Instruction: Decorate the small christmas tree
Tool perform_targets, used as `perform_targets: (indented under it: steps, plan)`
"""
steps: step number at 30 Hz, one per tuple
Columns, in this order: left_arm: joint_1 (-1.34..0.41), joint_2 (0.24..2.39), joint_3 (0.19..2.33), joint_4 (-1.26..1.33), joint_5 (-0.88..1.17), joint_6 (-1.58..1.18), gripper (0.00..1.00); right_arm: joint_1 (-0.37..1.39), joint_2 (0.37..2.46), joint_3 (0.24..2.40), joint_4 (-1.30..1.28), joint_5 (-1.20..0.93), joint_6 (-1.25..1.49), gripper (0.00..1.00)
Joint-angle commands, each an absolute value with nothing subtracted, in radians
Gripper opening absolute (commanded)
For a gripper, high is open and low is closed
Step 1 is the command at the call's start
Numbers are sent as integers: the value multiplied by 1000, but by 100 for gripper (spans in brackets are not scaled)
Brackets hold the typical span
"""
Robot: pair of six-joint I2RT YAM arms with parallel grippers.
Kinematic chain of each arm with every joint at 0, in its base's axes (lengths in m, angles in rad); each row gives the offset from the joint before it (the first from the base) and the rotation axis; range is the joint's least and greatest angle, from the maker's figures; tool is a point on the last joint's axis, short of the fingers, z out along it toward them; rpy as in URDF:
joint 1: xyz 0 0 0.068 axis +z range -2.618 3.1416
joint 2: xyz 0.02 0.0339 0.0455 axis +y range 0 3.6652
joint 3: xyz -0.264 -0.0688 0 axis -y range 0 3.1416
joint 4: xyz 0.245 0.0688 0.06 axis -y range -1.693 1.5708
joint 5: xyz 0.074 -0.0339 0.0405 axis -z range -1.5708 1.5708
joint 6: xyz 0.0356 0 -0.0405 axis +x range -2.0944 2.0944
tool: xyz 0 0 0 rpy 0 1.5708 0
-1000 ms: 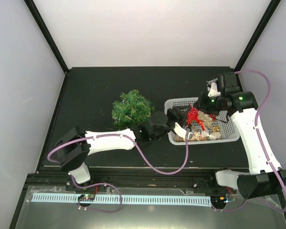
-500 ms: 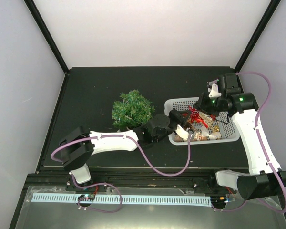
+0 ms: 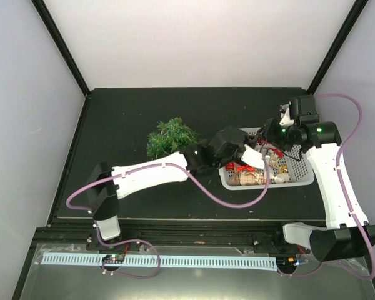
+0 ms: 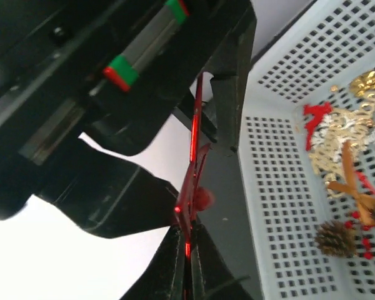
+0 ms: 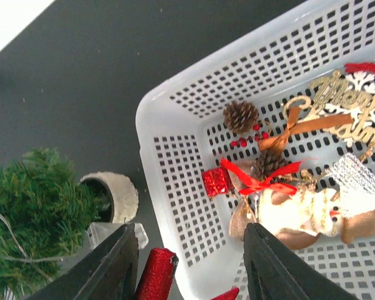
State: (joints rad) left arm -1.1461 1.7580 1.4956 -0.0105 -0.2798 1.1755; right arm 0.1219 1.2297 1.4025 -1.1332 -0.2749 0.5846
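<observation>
Ok, left gripper [image 4: 187, 240] is pinched tight on a thin red ornament [image 4: 192, 187]. The left wrist view shows it edge-on, standing up out of the fingertips, clear of the basket floor. Can't tell what kind of ornament it is from that angle.

Right gripper [image 5: 190, 250] has its fingers well apart and clamps nothing. A red glittery piece [image 5: 156, 275] sits low in the gap, just beside one finger. Can't tell if it's the same ornament.

Both grippers are above the left end of the white basket [image 5: 169, 144], close to each other. The basket holds a pine cone [image 5: 240, 116], a small red gift box [image 5: 215, 181] and a snowman figure [image 5: 300, 212].

Small christmas tree [image 3: 172, 139] is on the black table [image 3: 125, 112], just left of the basket and alongside the left forearm. From the loaded gripper it lies left, back toward that arm's own side, so the left arm is nearer and is the one carrying.

Tree axis: the right wrist view puts the whitish base [image 5: 115, 197] on the basket side and the foliage away from it, so it may be leaning. Can't confirm upright.

My read: next is a short retract leftward to the branches, keeping the ornament clear of the basket rim.
</observation>
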Motion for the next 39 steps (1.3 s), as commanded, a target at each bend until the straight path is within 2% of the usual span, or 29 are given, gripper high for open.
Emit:
perform_targets:
  steps: [1,7,12,20,23,28,39]
  plan:
    - [-1087,1800,1788,-475,-193,857,2,104,1237,1425,-1150,-187,600,48]
    - [-1027,1830,2038,-809,58,716,2,96,1188,1459,-1148,-67,643,48]
    - [-994,1846,2183,-1058,201,677,1,95,1153,1479,-1120,-72,680,49]
    - [-943,1873,2409,-1447,326,704,2,95,1137,1383,-1058,-242,677,48]
    - [-906,1856,2430,-1550,343,719,2,101,1131,1366,-1042,-284,654,47]
    - [-800,1749,2335,-1553,377,700,2,145,1144,1361,-1018,-292,636,46]
    - [-444,1718,2376,-1554,479,574,2,245,1216,1403,-945,-347,658,45]
